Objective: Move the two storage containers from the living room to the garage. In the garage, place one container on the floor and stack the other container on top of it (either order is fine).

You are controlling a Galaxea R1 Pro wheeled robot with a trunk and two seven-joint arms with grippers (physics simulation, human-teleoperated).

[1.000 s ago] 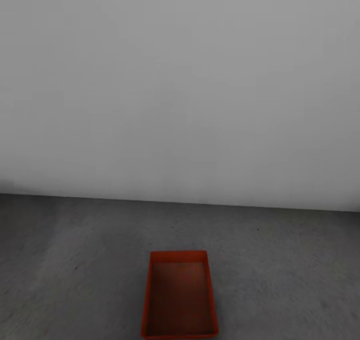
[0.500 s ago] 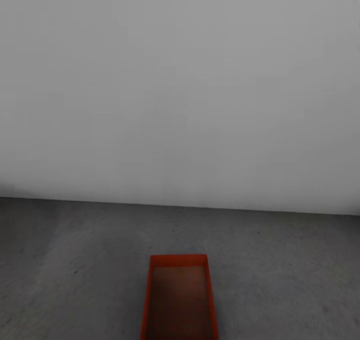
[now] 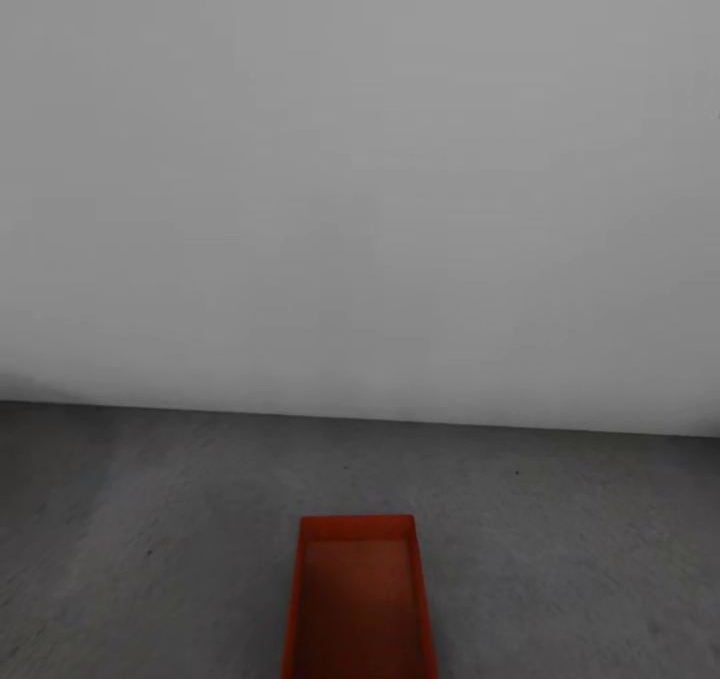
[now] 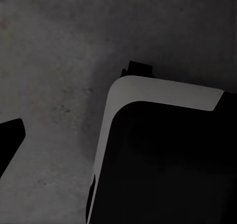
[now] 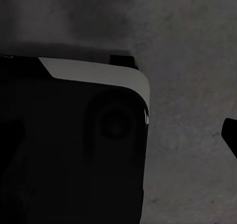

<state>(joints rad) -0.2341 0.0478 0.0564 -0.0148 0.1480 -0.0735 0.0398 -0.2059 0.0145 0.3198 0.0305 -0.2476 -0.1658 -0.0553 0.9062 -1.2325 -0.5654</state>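
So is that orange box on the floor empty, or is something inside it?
Empty: the storage container sits upright on the grey floor, and its bare orange bottom shows.

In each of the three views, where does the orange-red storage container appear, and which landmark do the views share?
Head view: the storage container sits at bottom centre on the dark grey floor, cut off by the lower edge, open and empty.
Left wrist view: not in it; I see floor and the robot's dark base.
Right wrist view: not in it; floor and base again.
Shared landmark: the dark grey floor.
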